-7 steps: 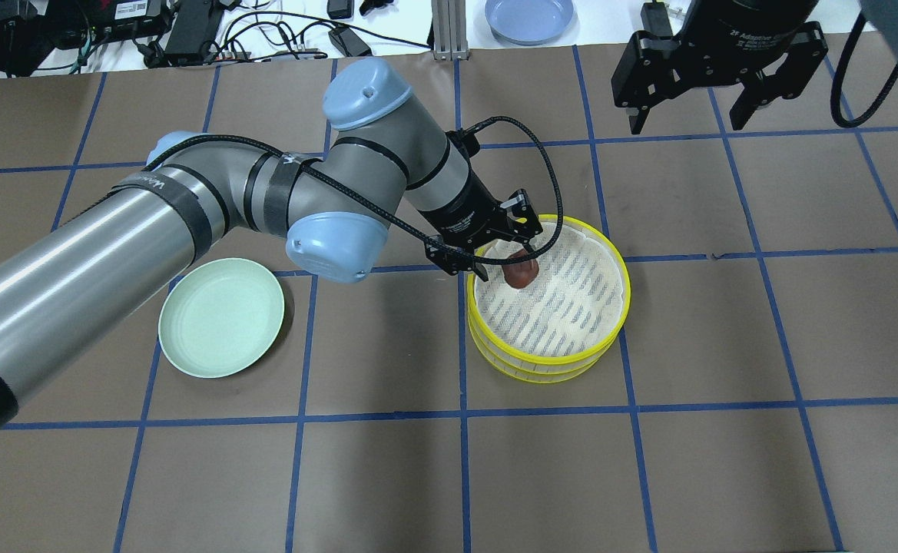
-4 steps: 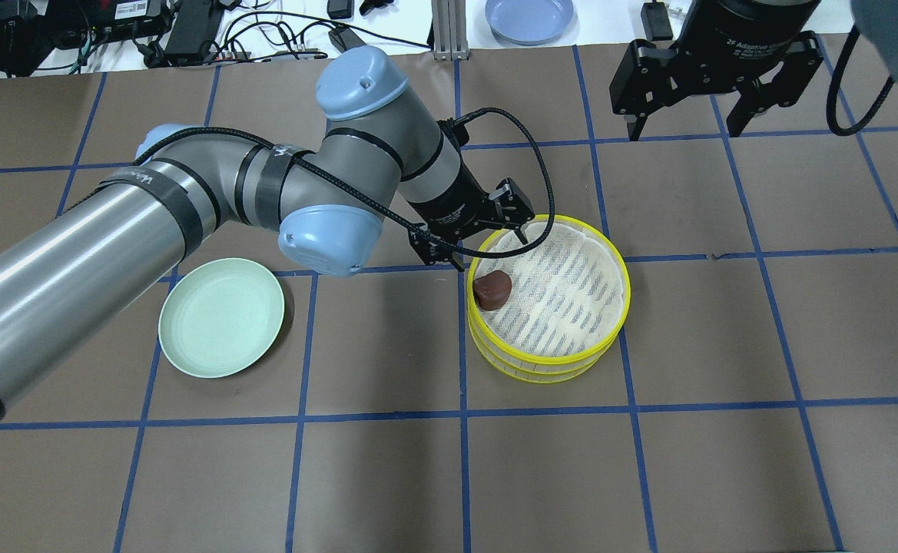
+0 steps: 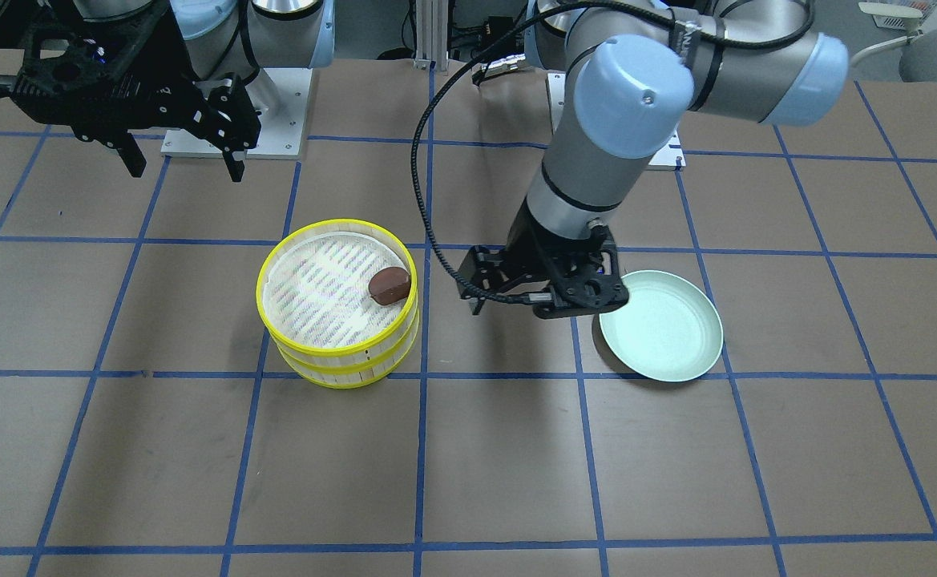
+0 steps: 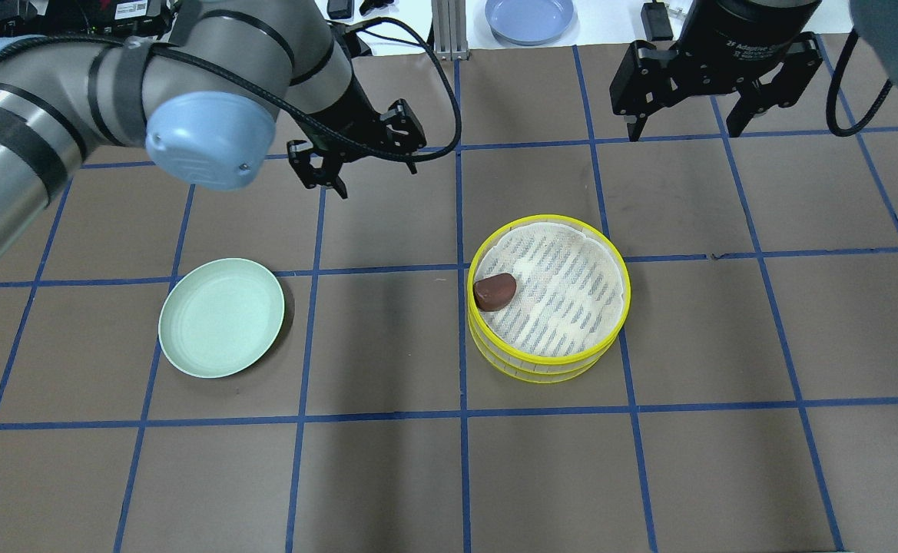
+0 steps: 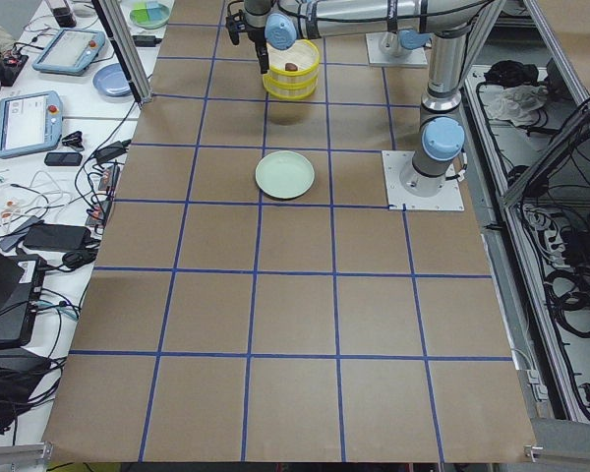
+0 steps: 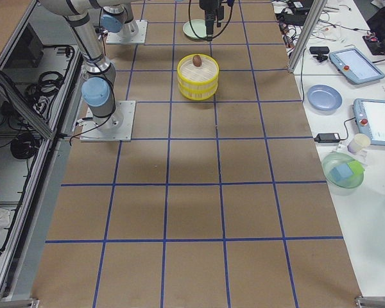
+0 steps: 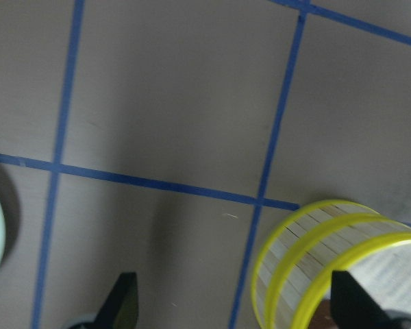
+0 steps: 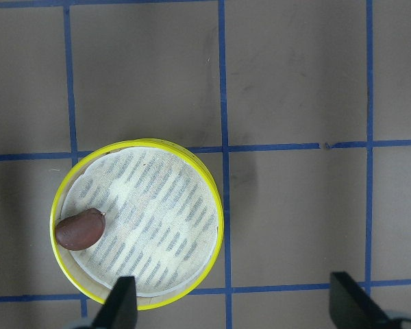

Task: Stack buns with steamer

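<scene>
The two yellow-rimmed steamer tiers stand stacked right of the table's middle. The dark brown bun lies on the top tier's slatted floor by its left rim; it also shows in the front view and the right wrist view. The cream-white bun shows in no view. My left gripper is open and empty, well up and left of the stack. My right gripper is open and empty, above the table beyond the stack. The left wrist view catches the stack's wall at the lower right.
An empty pale green plate lies left of the stack, in the front view just beside my left gripper. A blue plate and cables lie beyond the table's far edge.
My left gripper let go of the brown bun, which now lies in the top tier. The gripper then drew back up and to the left, away from the stack. The right gripper hardly moved.
</scene>
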`<state>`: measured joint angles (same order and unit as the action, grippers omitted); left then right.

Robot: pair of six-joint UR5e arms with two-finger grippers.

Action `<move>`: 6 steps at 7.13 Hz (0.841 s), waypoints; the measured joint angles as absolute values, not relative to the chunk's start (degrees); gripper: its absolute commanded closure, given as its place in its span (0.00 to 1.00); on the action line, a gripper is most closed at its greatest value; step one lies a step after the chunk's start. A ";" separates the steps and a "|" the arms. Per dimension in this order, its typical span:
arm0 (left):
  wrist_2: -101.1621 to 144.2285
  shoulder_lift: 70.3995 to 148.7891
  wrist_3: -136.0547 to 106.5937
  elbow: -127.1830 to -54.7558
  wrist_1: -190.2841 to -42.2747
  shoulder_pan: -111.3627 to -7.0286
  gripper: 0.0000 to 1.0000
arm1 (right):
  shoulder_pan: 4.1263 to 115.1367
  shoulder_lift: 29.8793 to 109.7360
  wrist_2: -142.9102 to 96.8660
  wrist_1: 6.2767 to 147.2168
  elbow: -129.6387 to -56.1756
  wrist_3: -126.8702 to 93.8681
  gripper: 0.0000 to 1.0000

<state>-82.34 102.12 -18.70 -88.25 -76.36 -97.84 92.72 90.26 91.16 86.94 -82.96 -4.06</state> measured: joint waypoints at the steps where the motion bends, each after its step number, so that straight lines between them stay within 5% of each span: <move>1: -85.30 99.83 -9.83 -87.43 -81.08 -93.56 0.00 | 92.72 90.26 91.15 86.96 -82.97 -4.07 0.00; 6: -93.81 88.41 4.71 -87.73 -90.17 -86.69 0.00 | 92.72 90.27 91.14 87.00 -83.13 -4.14 0.00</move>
<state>-93.81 88.41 4.71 -87.73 -90.17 -86.69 92.72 90.27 91.14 87.00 -83.13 -4.14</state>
